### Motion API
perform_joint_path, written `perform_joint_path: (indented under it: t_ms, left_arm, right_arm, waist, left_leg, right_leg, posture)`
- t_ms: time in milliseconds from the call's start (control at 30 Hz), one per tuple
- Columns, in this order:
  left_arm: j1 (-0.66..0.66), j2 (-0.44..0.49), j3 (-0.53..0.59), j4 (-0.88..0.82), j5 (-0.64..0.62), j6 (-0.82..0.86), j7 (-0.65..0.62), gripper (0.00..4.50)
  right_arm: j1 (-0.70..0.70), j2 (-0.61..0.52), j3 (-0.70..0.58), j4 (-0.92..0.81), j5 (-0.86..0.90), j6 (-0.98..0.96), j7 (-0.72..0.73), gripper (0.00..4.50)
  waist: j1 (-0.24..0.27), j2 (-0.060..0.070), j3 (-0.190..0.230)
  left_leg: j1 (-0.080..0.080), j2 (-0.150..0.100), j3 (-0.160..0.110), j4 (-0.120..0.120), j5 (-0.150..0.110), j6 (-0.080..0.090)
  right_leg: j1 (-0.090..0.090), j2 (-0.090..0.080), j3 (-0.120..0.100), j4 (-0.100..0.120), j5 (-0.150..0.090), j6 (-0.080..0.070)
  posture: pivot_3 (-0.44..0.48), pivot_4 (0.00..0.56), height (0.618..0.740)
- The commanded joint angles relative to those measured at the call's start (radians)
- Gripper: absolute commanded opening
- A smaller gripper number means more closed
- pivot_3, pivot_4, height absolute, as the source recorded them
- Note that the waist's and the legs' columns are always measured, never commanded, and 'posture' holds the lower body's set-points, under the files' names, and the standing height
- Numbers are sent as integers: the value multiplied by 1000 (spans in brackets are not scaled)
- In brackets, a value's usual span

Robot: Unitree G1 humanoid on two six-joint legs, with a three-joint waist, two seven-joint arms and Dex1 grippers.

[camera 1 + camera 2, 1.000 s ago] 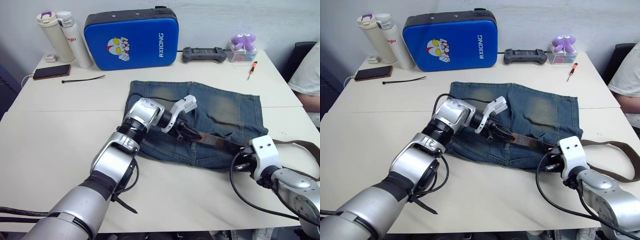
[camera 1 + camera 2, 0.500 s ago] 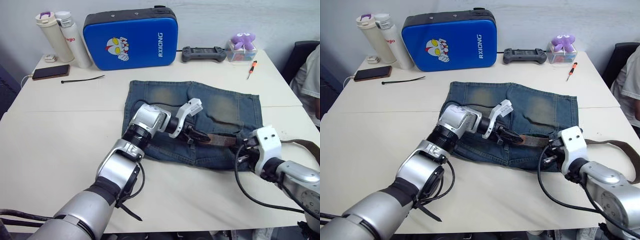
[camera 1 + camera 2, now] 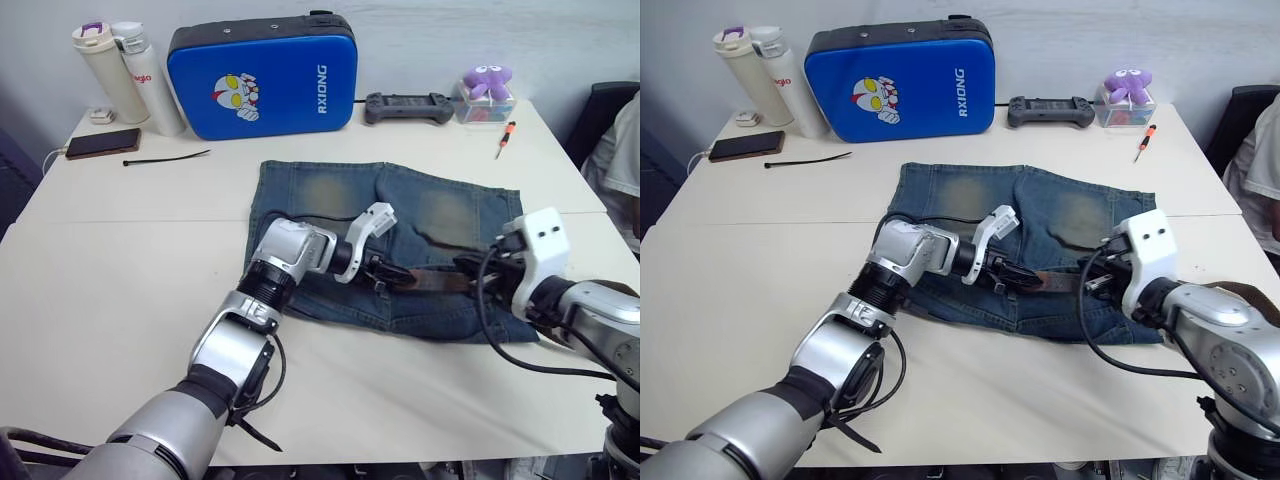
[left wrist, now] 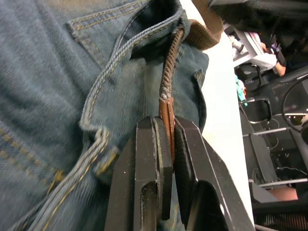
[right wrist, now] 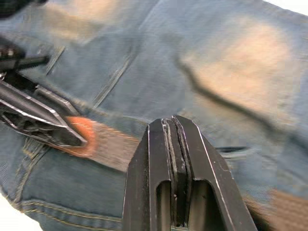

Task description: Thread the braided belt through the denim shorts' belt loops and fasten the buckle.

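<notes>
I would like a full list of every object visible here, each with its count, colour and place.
Denim shorts: one, faded blue, table centre.
Braided belt: one, dark brown, along the waistband.
Case: one, blue, far edge.
Bottles: two, cream and white, far left.
Phone: one, dark, beside the bottles.
Cable tie: one, black, near the phone.
Controller: one, grey, far right.
Octopus toy: one, purple, far right.
Screwdriver: one, orange.
Left end effector: shut on belt's tan end.
Right end effector: shut, over the shorts.
</notes>
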Motion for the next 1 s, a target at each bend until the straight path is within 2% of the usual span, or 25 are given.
perform_joint_path:
  t_ms: [33, 167, 267, 433, 500, 633, 700, 767, 867, 933, 1000]
  left_arm:
    - [-5, -5, 20, -59, -39, 7, 15, 53]
    - [9, 16, -7, -65, -38, 0, 2, 53]
    - [10, 22, -8, -67, -42, -2, 2, 53]
    - [3, 13, 3, -56, -55, -9, 16, 53]
    - [-4, 8, 11, -48, -62, -9, 18, 53]
    - [-29, -1, 40, -33, -92, 16, 12, 53]
    - [-52, -5, 56, -21, -111, 34, 5, 53]
    - [-69, -6, 66, -7, -122, 43, -1, 53]
    - [-92, -6, 70, 19, -132, 48, -10, 0]
    - [-104, -7, 75, 31, -140, 57, -14, 0]
    - [-113, -3, 74, 37, -147, 67, -21, 0]
  right_arm:
    - [50, -18, 21, 39, -75, -31, -33, 0]
    - [78, -21, -5, 207, -193, -218, -49, 0]
    - [46, 13, -36, 282, -207, -291, -59, 0]
    - [33, 37, 0, 290, -223, -301, -66, 0]
    - [24, 63, -25, 257, -196, -317, -58, 0]
    - [-16, 137, -181, 137, -18, -308, -39, 0]
    - [13, 176, -290, 60, 198, -255, -63, 0]
    - [56, 195, -357, 8, 343, -227, -81, 0]
    - [208, 205, -425, -32, 586, -245, -136, 929]
    - [310, 211, -421, -53, 747, -294, -205, 1827]
    - [391, 213, -395, -68, 825, -346, -264, 2699]
  waist:
    - [4, 0, 0]
    - [3, 0, 0]
    - [1, 0, 0]
    - [-3, 0, 0]
    - [-3, 0, 0]
    - [-5, 1, 0]
    - [-4, 1, 0]
    - [1, 1, 0]
    - [8, 0, 0]
    - [5, 0, 0]
    - [0, 0, 0]
  left_leg:
    - [0, 0, 0, 0, 0, 0]
    - [0, 0, 0, 0, 0, 0]
    - [0, -1, 1, 0, 0, 0]
    - [1, 0, 1, 0, 1, 0]
    - [0, 0, 1, 0, 1, 0]
    - [0, 0, 1, 0, 1, 0]
    - [0, 0, 1, 0, 1, 0]
    - [0, 0, 0, 0, 1, 0]
    - [0, 0, -3, -1, 1, 0]
    - [-1, 0, -1, -1, 0, 0]
    - [-1, 0, -1, -1, 1, 1]
  right_leg:
    - [0, 0, 0, 0, 0, 0]
    - [0, 0, 0, 0, 0, 0]
    - [0, 0, 1, 0, 0, 0]
    - [0, 0, 1, 1, 0, 0]
    - [0, 0, 1, 1, 0, 0]
    - [-1, 0, 1, 1, 0, 0]
    - [-1, 0, 1, 1, 0, 0]
    - [-1, 0, 0, 1, 0, 0]
    - [0, 0, 0, 0, 0, 0]
    - [1, 0, 1, -1, 0, 0]
    - [1, 0, 1, -1, 0, 0]
  posture:
    - [0, 150, 740]
    - [0, 150, 740]
    - [0, 150, 740]
    - [0, 150, 740]
    - [0, 150, 740]
    - [0, 150, 740]
    - [0, 150, 740]
    - [0, 150, 740]
    - [0, 150, 740]
    - [0, 150, 740]
    - [0, 150, 740]
